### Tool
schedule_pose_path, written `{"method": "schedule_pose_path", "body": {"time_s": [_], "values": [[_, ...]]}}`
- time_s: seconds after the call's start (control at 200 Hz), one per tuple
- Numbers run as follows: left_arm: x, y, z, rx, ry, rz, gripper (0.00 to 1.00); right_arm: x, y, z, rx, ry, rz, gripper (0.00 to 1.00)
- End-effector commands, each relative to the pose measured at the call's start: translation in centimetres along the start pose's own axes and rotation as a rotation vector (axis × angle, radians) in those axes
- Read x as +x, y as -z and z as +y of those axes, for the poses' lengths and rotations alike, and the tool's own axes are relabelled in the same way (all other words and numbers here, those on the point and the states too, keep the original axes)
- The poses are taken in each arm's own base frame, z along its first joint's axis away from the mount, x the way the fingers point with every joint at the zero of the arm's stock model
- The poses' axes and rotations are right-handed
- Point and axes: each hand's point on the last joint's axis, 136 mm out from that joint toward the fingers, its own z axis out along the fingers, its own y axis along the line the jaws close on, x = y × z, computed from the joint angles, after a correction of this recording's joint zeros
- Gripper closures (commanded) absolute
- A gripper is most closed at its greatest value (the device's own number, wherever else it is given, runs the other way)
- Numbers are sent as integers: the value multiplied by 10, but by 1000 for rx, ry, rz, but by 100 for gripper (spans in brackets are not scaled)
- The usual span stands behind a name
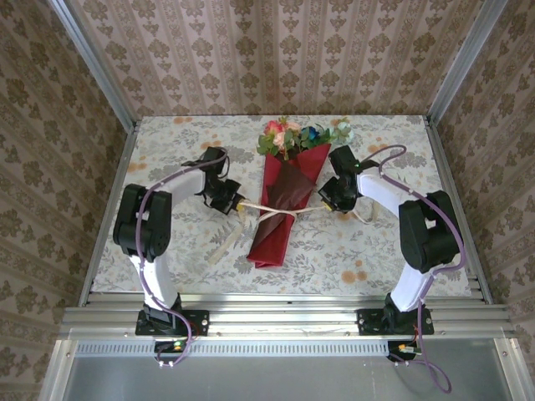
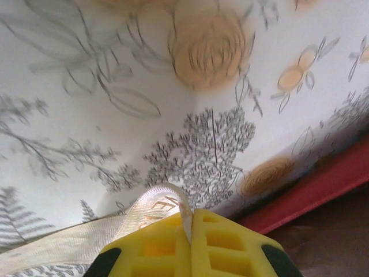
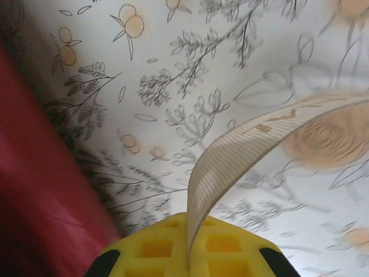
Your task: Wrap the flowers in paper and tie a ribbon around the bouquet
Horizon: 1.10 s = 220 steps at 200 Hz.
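Floral tablecloth [image 1: 167, 142], bouquet [image 1: 288, 180] lying centre; left jaws, right jaws each clamped on ribbon [image 3: 230, 156] (crossing its middle).

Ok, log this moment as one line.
left claw: shut on ribbon | right claw: shut on ribbon | ribbon: across bouquet

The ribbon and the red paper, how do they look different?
The ribbon is a narrow cream strip; the paper is a wide red and maroon cone. The ribbon runs sideways; the paper runs lengthwise. The left pincer and right pincer each pinch the ribbon; neither grips the paper. Both are thin, and they cross.
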Motion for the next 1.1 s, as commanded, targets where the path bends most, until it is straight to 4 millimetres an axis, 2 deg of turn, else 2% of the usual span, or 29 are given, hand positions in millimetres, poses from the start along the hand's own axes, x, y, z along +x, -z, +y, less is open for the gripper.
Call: {"method": "schedule_pose_path", "body": {"time_s": [0.0,0.305,0.625,0.975,1.095], "values": [[-16,13,13,-13,-4,-33,100,-9,-2,-45,215,248,-24,100],[-53,21,36,17,89,-62,100,-26,16,-92,305,289,-48,100],[-80,37,49,58,165,-95,100,-46,26,-142,336,198,-52,100],[-99,53,64,108,243,-127,100,-58,32,-166,340,147,-66,100],[-104,59,69,124,266,-138,100,-61,34,-166,338,176,-69,100]]}}
